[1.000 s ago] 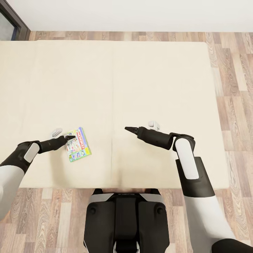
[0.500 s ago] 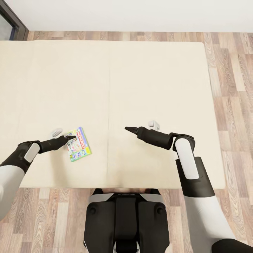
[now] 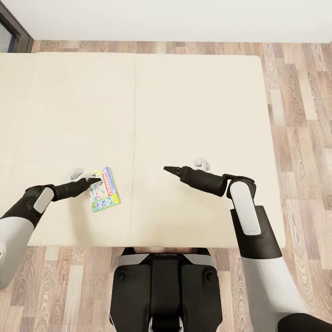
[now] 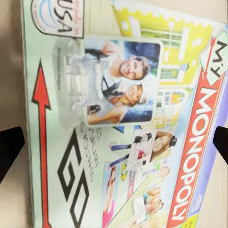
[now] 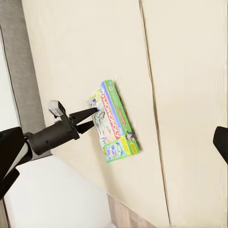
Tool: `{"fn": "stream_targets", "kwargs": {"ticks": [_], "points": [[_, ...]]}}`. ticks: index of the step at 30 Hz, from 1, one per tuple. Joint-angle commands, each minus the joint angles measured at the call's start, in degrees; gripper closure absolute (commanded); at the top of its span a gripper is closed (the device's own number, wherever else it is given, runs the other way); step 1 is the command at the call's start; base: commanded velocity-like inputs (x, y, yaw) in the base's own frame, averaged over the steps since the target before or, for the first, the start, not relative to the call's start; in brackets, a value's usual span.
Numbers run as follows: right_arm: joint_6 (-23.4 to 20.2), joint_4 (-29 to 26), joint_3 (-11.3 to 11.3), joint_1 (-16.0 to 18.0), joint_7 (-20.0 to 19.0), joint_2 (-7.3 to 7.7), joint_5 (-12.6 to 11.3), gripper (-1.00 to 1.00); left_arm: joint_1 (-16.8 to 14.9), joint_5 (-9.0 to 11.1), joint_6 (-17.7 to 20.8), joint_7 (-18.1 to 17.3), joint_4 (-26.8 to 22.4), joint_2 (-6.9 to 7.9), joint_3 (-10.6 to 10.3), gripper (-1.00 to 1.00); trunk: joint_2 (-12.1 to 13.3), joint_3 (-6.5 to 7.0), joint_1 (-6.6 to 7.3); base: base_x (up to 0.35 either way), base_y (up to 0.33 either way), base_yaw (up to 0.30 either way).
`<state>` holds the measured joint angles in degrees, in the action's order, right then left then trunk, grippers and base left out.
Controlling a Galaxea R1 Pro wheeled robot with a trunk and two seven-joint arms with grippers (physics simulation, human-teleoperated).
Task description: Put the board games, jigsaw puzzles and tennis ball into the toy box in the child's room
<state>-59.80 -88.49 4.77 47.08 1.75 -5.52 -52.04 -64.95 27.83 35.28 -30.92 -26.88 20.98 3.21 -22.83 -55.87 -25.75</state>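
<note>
Left gripper jaws parted; right gripper open

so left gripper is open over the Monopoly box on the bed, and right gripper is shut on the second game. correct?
Not quite. The right gripper holds nothing: in the head view it hangs over bare bed cover, and its fingers are wide apart. The rest stands: the left gripper is open at the My Monopoly box on the bed, as the right wrist view shows.

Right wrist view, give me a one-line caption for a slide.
Left claw open at the edge of a flat green-edged My Monopoly game box lying on the plain cream bed cover.
</note>
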Motion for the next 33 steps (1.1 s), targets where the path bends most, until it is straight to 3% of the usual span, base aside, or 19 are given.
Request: {"fn": "stream_targets", "kwargs": {"ticks": [1,13,33], "points": [[-0.2,0.0,0.0,0.0,0.2,-0.02,-0.2,-1.00,0.0,0.1,0.4,-0.1,0.0,-0.04,0.2,-1.00,-0.1,-0.06,-0.03,0.000,-0.234,0.000],[-0.2,0.0,0.0,0.0,0.2,-0.02,-0.2,-1.00,-0.1,0.1,0.4,-0.1,0.0,-0.15,0.2,-1.00,-0.1,-0.06,-0.03,0.000,-0.119,0.000],[-0.2,-0.1,-0.1,0.0,0.2,-0.02,-0.4,-1.00,0.0,0.1,0.5,-0.1,-0.3,-0.15,0.2,-1.00,-0.1,-0.06,-0.03,0.000,-0.007,0.000]]}}
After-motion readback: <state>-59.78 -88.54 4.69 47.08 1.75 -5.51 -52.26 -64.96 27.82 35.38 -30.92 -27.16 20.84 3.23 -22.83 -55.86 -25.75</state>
